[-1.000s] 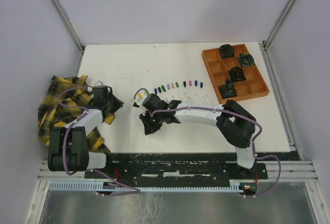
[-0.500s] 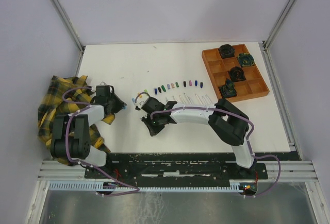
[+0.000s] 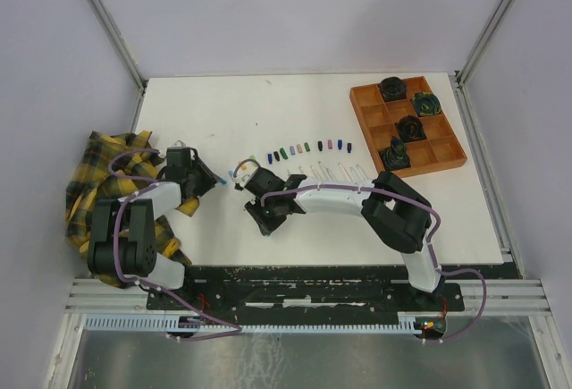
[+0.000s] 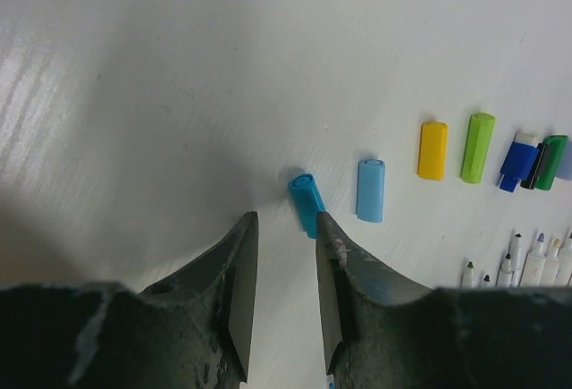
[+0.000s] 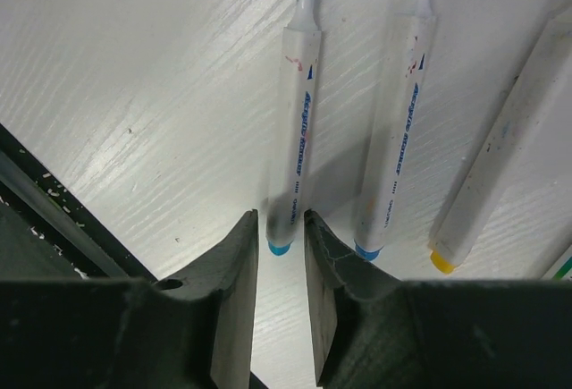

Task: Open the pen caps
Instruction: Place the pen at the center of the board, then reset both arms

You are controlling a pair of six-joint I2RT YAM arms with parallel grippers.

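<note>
A bright blue pen cap lies on the white table just beyond the right fingertip of my left gripper, which is open and holds nothing. Further right lie more pen caps in a row: light blue, yellow, green. In the top view the row of caps runs right from my left gripper. My right gripper is open, and the rear end of an uncapped blue-tipped pen lies on the table between its fingertips. My right gripper points down and slightly left.
More uncapped pens lie beside the blue one. An orange compartment tray with black round objects sits at the back right. A yellow plaid cloth lies at the table's left edge, under the left arm. The table's near edge is close by.
Both grippers have opened. The left has let the blue cap down on the table and the right has let go of the uncapped pen. The right arm shifted slightly to the right.
</note>
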